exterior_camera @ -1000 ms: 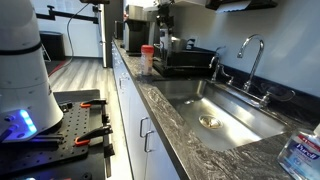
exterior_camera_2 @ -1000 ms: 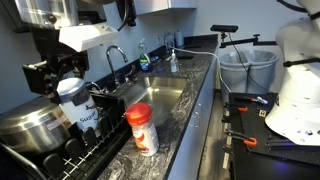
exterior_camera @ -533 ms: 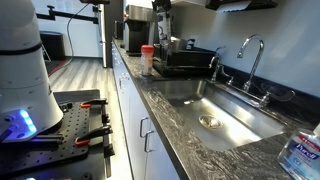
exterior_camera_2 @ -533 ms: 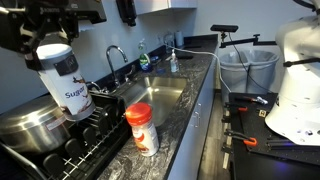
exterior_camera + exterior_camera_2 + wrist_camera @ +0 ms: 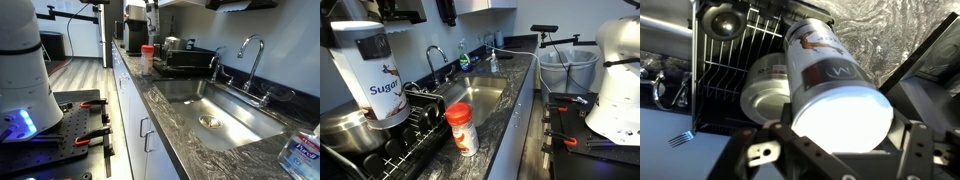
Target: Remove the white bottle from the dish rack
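Note:
A white bottle point(image 5: 375, 75) with a "Sugar" label hangs upright in my gripper point(image 5: 365, 12), lifted clear above the black dish rack point(image 5: 415, 130). In the wrist view the bottle point(image 5: 830, 80) fills the middle, with a jaw on each side of its top end; my gripper point(image 5: 840, 135) is shut on it. The rack point(image 5: 735, 45) lies below and to the left. In an exterior view the rack point(image 5: 190, 60) stands beside the sink, and my gripper point(image 5: 150, 8) is high above its near end.
A red-capped jar point(image 5: 460, 128) stands on the granite counter in front of the rack. A steel pot point(image 5: 345, 125) sits in the rack; the wrist view shows a steel bowl point(image 5: 762, 92). The steel sink point(image 5: 215, 110) and faucet point(image 5: 250, 55) lie alongside.
The gripper has lifted the white bottle up out of the rack and carried it toward the counter's front, over about a second.

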### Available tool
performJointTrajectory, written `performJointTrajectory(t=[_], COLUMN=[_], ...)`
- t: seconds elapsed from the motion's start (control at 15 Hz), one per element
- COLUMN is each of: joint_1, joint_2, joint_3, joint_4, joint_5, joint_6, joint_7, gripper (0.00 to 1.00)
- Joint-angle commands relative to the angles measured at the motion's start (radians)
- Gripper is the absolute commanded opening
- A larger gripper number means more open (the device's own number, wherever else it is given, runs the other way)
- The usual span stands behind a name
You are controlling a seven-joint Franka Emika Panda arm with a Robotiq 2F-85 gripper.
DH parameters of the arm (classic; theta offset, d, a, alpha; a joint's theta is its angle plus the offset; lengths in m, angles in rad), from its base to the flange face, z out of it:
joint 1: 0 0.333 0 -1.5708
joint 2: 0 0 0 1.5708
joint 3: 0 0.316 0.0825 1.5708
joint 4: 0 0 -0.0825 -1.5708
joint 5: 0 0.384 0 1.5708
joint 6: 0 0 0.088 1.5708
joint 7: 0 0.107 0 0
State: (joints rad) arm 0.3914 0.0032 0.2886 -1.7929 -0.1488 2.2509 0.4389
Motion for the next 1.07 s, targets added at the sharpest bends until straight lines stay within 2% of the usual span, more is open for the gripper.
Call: performJointTrajectory(t=[0.0, 0.6, 1.0], joint_1=[-0.012, -0.013, -0.006], joint_2=[-0.059, -0.041, 0.023], joint_3=[0.034, 0.061, 0.068], joint_4=[-0.050, -0.092, -0.134], joint_5=[0.083, 0.226, 0.218], joint_6=[-0.037, -0.126, -0.039], joint_7=[-0.017, -0.010, 0.018], gripper=[0.61, 0.61, 0.61])
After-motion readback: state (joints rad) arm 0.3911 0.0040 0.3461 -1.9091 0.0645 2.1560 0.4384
